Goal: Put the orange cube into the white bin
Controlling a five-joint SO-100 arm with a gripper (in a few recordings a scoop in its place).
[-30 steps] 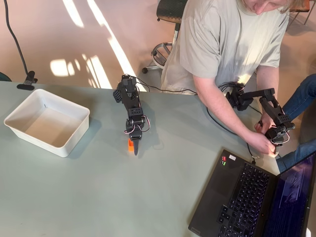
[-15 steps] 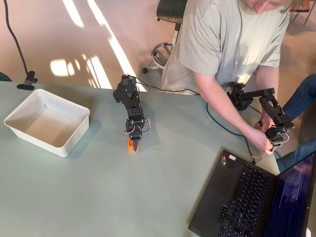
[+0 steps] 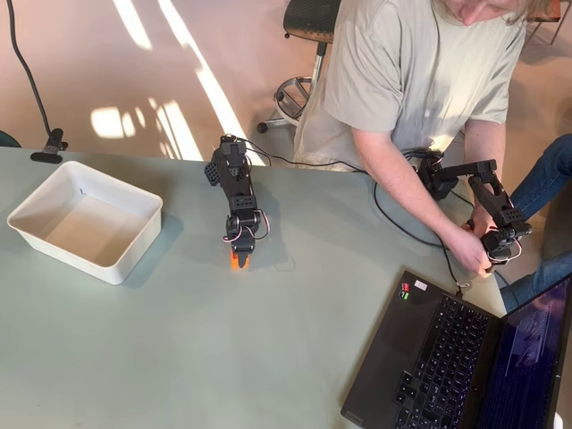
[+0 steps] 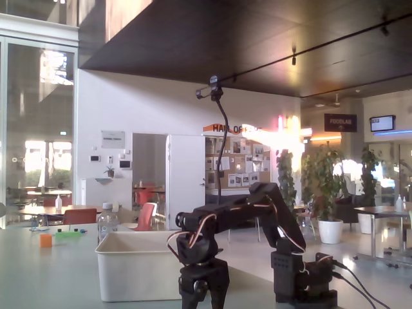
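Overhead view: pale green table (image 3: pixel 179 357) is lit by sun streaks; gripper (image 3: pixel 239 260) is seen closing around orange cube (image 3: pixel 234 261), white bin (image 3: pixel 85 219) well apart at left.

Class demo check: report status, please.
Gripper down, closing on orange cube. White bin empty, left in overhead view. Table between them bare.

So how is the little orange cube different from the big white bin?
The orange cube is tiny and bright orange; the white bin is far bigger and plain white. The cube is a solid block, while the bin is open on top and empty inside. The cube sits at the tip of the robot's claw, but the bin stands off to the left in the overhead view, with nothing touching it. Both are on the same table.
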